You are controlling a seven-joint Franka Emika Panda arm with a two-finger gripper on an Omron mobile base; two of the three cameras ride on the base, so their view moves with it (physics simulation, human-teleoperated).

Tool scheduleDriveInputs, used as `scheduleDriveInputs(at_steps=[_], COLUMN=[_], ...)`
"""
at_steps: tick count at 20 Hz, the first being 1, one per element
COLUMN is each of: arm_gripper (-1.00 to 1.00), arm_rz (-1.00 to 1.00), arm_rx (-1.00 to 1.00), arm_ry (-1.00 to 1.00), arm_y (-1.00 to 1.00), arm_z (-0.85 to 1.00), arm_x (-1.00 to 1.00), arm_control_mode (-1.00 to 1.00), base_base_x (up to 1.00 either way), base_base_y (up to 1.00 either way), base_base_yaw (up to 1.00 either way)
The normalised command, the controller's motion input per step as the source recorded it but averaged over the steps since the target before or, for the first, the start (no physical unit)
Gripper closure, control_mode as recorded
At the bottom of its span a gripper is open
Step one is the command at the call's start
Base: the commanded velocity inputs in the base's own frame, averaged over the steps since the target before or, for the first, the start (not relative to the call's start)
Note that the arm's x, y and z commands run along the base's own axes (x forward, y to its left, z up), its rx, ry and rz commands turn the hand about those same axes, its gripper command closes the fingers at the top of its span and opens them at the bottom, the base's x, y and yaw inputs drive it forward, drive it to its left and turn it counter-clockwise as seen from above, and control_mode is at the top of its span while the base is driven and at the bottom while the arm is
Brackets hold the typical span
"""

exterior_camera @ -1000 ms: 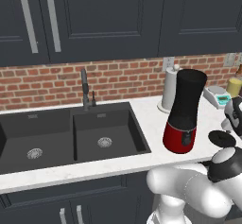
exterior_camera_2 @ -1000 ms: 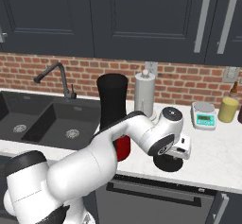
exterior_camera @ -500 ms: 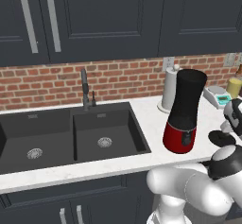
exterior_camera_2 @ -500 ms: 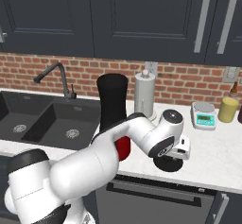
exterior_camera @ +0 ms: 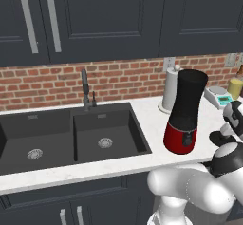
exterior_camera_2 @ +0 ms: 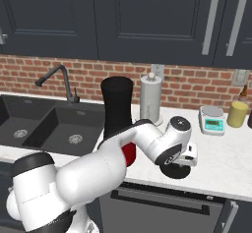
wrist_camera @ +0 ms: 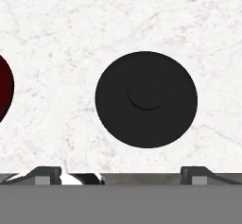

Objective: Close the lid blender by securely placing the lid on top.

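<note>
Small black round domed lid (wrist_camera: 146, 99): we find it flat on the white marble counter (wrist_camera: 118, 24), right of the black-jarred, red-based blender (exterior_camera: 186, 111). Two-finger gripper (wrist_camera: 120, 173) above it, fingers spread wide, holding nothing.

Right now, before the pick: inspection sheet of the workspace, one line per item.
Surface: white marbled counter, bare around the lid.
Job's things: blender upright on the counter, right of the sink, jar top uncovered; lid lying flat on the counter beside the blender's red base, apart from it.
Clutter: paper-towel roll behind the blender; kitchen scale and yellow jar near the brick wall.
Grippers: gripper poised directly over the lid, fingertips spread open but narrower than the lid, nothing held.
Cables: nothing seen.
Surroundings: double black sink with faucet, brick backsplash, dark cabinets above.
</note>
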Motion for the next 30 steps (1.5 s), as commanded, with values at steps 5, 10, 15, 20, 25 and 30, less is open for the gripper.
scheduleDriveInputs(at_steps=[5,10,15,20,25,30], arm_gripper=[-1.00,-1.00,-1.00,-1.00,-1.00,-1.00], arm_rz=[0.08,0.07,0.06,0.05,0.05,0.05], arm_rx=[0.00,0.00,0.00,0.00,0.00,0.00], arm_ry=[0.00,0.00,0.00,0.00,0.00,0.00], arm_y=[-0.01,-0.07,-0.13,-0.17,-0.09,-0.02], arm_z=[-0.16,-0.09,-0.06,-0.07,-0.11,-0.14], arm_x=[0.16,0.16,0.12,0.11,0.12,0.15], arm_control_mode=[-1.00,-1.00,-1.00,-1.00,-1.00,-1.00], base_base_x=[0.00,0.00,0.00,0.00,0.00,0.00], base_base_y=[0.00,0.00,0.00,0.00,0.00,0.00], base_base_yaw=[0.00,0.00,0.00,0.00,0.00,0.00])
